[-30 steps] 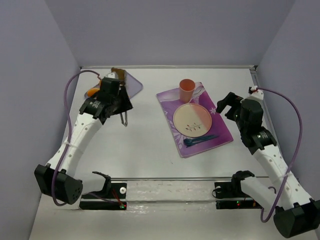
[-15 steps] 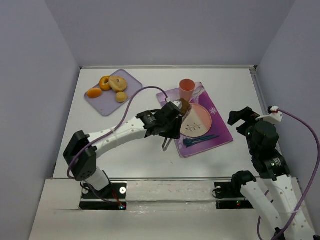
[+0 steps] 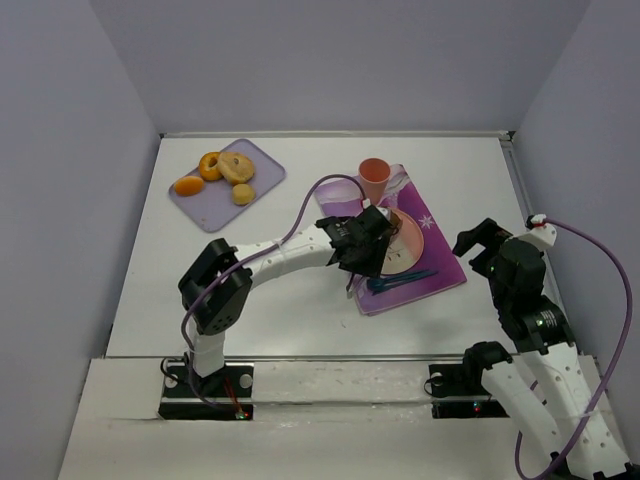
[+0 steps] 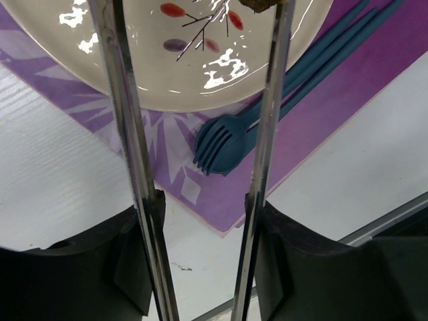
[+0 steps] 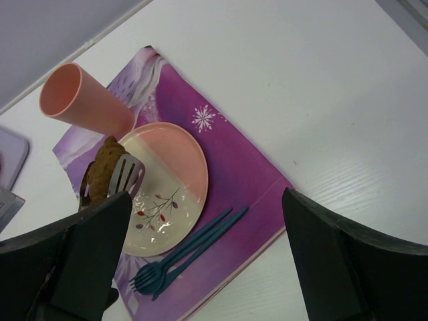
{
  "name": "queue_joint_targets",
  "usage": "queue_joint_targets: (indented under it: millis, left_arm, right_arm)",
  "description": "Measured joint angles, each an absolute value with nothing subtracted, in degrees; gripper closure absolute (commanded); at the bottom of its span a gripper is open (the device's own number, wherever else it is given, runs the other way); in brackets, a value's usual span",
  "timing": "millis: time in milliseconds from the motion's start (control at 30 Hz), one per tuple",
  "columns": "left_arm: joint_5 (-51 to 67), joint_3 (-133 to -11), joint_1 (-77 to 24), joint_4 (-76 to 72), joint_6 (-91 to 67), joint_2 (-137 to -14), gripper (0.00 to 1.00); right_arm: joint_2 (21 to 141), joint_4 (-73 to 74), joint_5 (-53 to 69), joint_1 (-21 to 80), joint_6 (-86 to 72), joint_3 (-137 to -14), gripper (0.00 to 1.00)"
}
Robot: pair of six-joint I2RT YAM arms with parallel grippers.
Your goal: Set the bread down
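While over plate [image 5: 177, 167], bread [image 5: 101, 170] near cup [image 5: 83, 100]

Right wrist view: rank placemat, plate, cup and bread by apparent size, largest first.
1. placemat
2. plate
3. cup
4. bread, partly covered, so its full extent is unclear

The cup stands taller and so nearer the camera, which makes its lead over the bread less sure than the other ranks.

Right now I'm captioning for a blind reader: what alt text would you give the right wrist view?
The left gripper holds tongs around the bread at the left rim of a pink-and-cream plate on a purple placemat. An orange cup stands at upper left, and blue cutlery lies just below the plate.
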State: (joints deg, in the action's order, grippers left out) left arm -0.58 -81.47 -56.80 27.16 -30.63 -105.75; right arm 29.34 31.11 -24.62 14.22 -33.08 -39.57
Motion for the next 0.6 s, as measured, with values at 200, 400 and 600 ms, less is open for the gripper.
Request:
queue_joint_targets:
  millis: [200,400,600]
  left_arm:
    - [-0.5,-83.0,-56.8,27.3,-29.8,-108.2,0.32]
    - [-0.5,-84.2,-56.8,28.3,-29.4,-109.0,0.34]
    - [-0.7,-85.4,-56.8,28.8,-29.2,-109.0,0.37]
  right_arm:
    - [29.4,31.1,-24.9,14.2,-33.1,-39.6,0.00]
    - [28.3,31.2,-25.1,14.2,-33.1,-39.5,0.00]
    - [27.8,31.2,-25.1,14.2,-33.1,-39.5,0.00]
